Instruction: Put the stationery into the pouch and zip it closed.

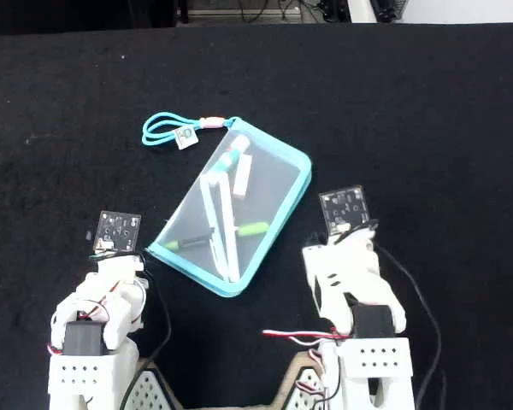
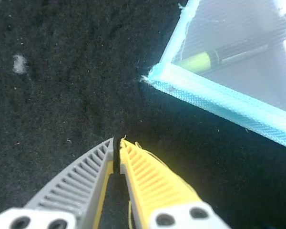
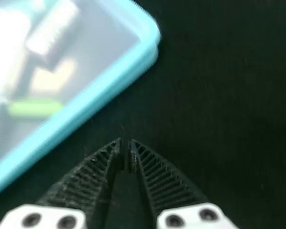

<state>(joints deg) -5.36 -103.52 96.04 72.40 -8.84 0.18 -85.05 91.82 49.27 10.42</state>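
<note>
A clear pouch with a light-blue zip edge (image 1: 236,205) lies flat and slanted in the middle of the black table, holding pens, a green marker and white items. A blue cord loop (image 1: 162,130) with a small tag trails from its far corner. In the left wrist view my left gripper (image 2: 118,141) is shut and holds nothing, a short way off the pouch's near corner (image 2: 155,77). My right gripper (image 3: 125,143) is shut too, also holding nothing, beside the pouch's blue edge (image 3: 93,98). Both arms (image 1: 111,256) (image 1: 346,248) sit folded near the table's front.
Black cloth (image 1: 410,128) covers the whole table. A pale fleck of lint (image 2: 19,63) lies on the cloth near my left gripper. Cables and equipment run along the far edge (image 1: 265,10) beyond the table.
</note>
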